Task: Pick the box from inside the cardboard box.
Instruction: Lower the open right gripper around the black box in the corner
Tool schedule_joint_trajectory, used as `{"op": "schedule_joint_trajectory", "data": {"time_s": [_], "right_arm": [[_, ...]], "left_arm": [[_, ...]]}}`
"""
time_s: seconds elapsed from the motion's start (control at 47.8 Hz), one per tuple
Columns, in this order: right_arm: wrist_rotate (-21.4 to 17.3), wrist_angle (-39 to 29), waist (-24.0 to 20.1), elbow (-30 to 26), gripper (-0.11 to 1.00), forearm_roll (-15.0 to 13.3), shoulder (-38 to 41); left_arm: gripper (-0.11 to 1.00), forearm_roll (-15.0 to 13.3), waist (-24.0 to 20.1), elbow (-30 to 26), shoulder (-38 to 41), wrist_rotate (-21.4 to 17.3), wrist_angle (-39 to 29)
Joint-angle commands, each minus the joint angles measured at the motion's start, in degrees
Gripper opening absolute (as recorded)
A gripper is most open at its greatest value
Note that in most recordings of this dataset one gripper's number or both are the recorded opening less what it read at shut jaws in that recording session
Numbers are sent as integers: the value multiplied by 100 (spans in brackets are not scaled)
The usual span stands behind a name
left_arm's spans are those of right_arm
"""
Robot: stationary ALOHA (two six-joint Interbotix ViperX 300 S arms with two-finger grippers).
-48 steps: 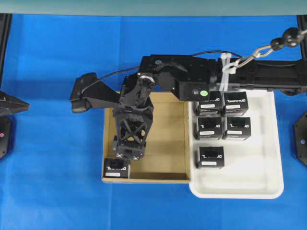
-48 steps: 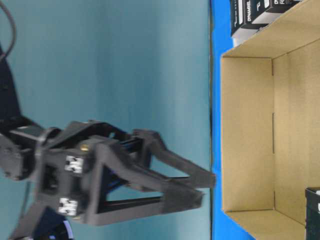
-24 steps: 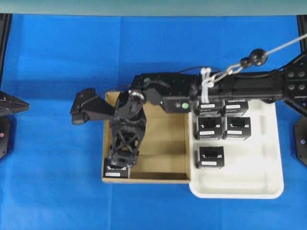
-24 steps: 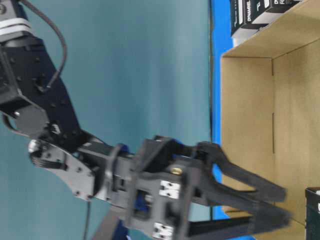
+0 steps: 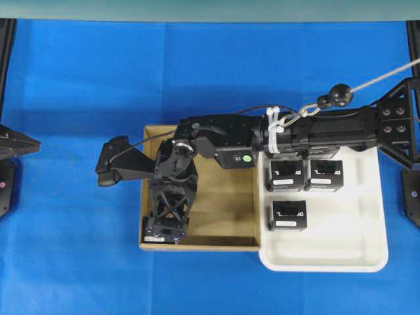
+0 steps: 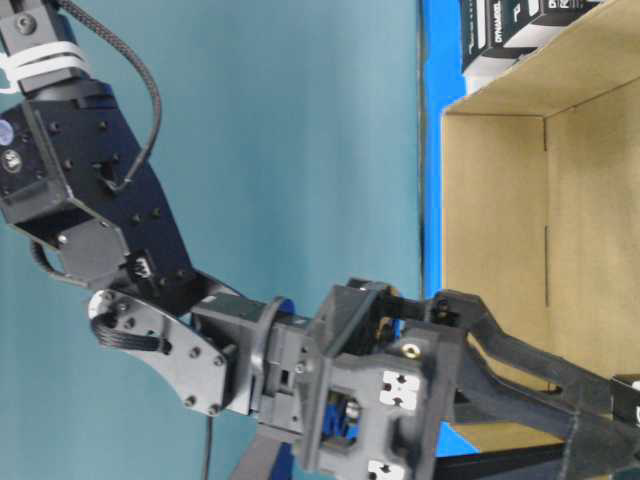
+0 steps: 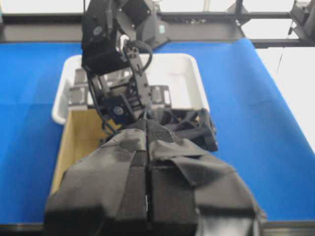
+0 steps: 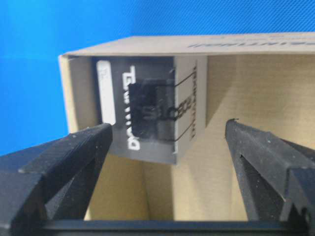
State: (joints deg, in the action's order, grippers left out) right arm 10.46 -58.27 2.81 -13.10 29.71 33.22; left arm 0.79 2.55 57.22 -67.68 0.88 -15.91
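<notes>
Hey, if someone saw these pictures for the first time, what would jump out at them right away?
The right gripper reaching down into the near-left corner of the cardboard box, jaws wide open around the lone black box there. Beside it, the white tray on the blue table holds more black boxes, partly hidden under the arm.

You look straight down on the large brown cardboard box (image 5: 223, 197) from overhead. The table-level view is turned sideways, close to that box's corner (image 6: 500, 260). Your left wrist camera faces it from afar (image 7: 78, 142); your right wrist camera peers closely into its corner (image 8: 147, 49).
</notes>
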Motion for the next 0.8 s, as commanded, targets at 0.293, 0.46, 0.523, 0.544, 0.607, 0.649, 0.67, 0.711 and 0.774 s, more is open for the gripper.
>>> {"op": "schedule_joint_trajectory", "data": {"time_s": [0.293,0.46,0.523,0.544,0.607,0.649,0.67,0.711,0.774], "right_arm": [[-9,211,44,114,99,-62,97],[-53,264,79,176,99,-202,79],[-62,325,123,176,99,-229,79],[-62,334,132,176,99,-237,70],[-62,360,167,176,99,-237,70],[-62,360,202,167,99,-237,70],[-62,360,211,176,99,-246,70],[-62,360,246,167,99,-255,62],[-62,360,299,167,99,-290,62]], "left_arm": [[-7,18,0,-123,114,9,53],[-7,18,0,-123,114,18,53],[-7,18,0,-123,114,9,53],[-7,18,0,-123,123,9,53],[-7,18,0,-123,123,9,53],[-7,18,0,-123,123,9,53],[-7,18,0,-123,123,9,53],[-7,18,0,-123,123,18,53],[-7,18,0,-123,123,18,53]]}}
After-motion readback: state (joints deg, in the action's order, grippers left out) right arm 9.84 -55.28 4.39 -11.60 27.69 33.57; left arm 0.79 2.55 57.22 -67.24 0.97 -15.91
